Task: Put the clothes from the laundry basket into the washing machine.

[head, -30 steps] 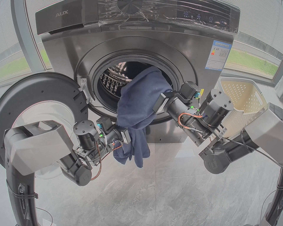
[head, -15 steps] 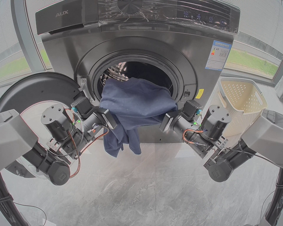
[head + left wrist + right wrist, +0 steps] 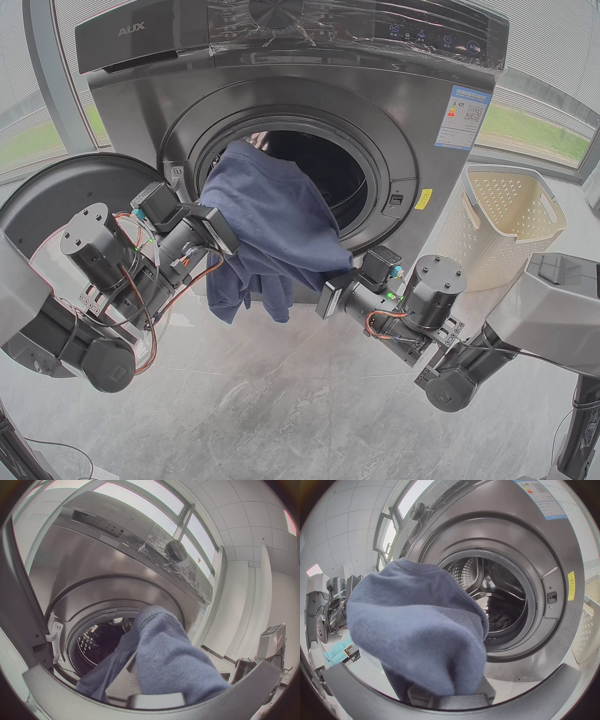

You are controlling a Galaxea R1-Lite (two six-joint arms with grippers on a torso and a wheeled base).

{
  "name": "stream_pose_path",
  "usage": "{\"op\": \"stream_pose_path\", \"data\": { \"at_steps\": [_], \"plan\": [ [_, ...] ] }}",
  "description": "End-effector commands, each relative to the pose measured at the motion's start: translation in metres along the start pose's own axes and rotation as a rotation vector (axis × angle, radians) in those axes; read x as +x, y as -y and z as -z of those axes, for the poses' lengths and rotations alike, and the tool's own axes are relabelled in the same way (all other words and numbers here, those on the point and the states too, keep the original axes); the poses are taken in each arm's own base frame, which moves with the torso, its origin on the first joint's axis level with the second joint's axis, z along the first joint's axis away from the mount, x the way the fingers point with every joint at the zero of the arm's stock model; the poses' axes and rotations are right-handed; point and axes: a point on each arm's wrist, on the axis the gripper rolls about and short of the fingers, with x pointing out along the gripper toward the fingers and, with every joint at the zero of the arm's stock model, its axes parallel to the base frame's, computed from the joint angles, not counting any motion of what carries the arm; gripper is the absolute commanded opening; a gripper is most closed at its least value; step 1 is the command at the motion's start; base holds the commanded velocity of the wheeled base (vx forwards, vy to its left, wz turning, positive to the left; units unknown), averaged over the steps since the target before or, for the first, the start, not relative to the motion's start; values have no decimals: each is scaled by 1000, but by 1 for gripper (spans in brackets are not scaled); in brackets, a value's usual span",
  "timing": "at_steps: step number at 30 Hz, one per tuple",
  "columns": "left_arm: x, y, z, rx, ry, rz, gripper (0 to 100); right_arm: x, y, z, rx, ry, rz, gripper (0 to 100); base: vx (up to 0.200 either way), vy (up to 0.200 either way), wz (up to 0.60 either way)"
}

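Note:
A dark blue garment (image 3: 275,219) hangs across the front of the washing machine's round opening (image 3: 350,175). Its top edge lies at the opening's upper left and its loose ends dangle toward the floor. My left gripper (image 3: 226,232) is shut on the garment's left side, beside the door hinge, with cloth (image 3: 168,655) draped over its fingers. My right gripper (image 3: 326,294) is shut on the garment's lower right corner, below the opening's rim; cloth (image 3: 418,630) covers its fingers. Dark clothing (image 3: 503,617) lies inside the steel drum. The cream laundry basket (image 3: 519,212) stands to the machine's right.
The washer's round door (image 3: 69,187) is swung open to the left, just behind my left arm. The grey tiled floor (image 3: 281,400) in front of the machine is bare. Windows run behind the machine.
My left gripper has risen from just below the opening to the opening's left side, lifting the garment. My right gripper has drawn back and down from the opening, still holding its corner.

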Motion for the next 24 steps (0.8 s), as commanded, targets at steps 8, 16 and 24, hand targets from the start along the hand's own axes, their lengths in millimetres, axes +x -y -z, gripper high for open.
{"op": "stream_pose_path", "data": {
  "at_steps": [8,16,24],
  "plan": [
    [-4,-3,8,0,-32,-17,0,-51,-15,20,3,-197,-114,100,0,0,0],
    [-19,-5,20,0,-105,-47,0,-114,-20,24,-25,-350,-187,100,0,0,0],
    [-36,-4,29,11,-174,-55,0,-120,8,11,-28,-314,-24,100,0,0,0]
  ]
}}
